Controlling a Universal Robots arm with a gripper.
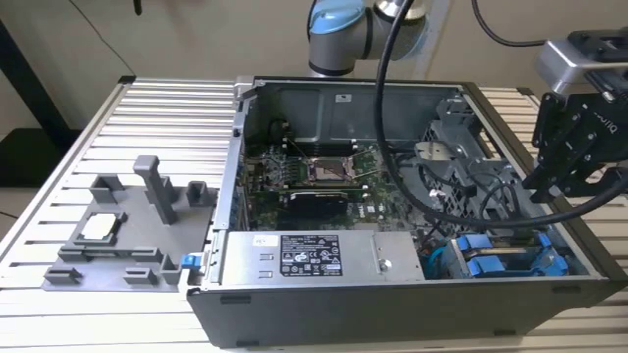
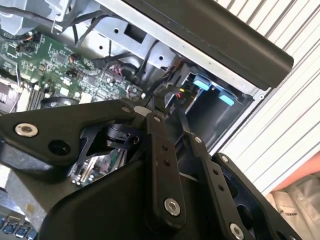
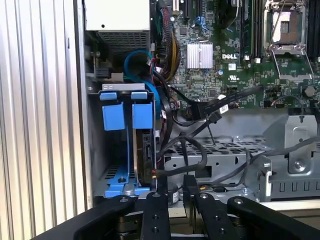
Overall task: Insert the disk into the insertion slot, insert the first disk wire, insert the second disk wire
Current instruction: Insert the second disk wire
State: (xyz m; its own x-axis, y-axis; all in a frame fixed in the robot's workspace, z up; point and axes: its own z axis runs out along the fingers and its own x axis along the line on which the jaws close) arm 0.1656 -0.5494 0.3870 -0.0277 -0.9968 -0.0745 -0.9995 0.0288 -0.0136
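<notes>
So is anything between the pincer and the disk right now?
Yes: in the first wrist view, looped black cables lie between the pincer and the disk, just off its exposed edge.

A robotics lab bench — the tabletop [image 1: 147,110] is ribbed aluminium profile, carrying a grey moulded fixture plate [image 1: 118,246] beside an opened desktop computer case [image 1: 393,312] with its motherboard [image 1: 265,173] laid bare, and a robot arm [image 1: 343,29] with a blue joint cap stands just behind, cables trailing.
</notes>
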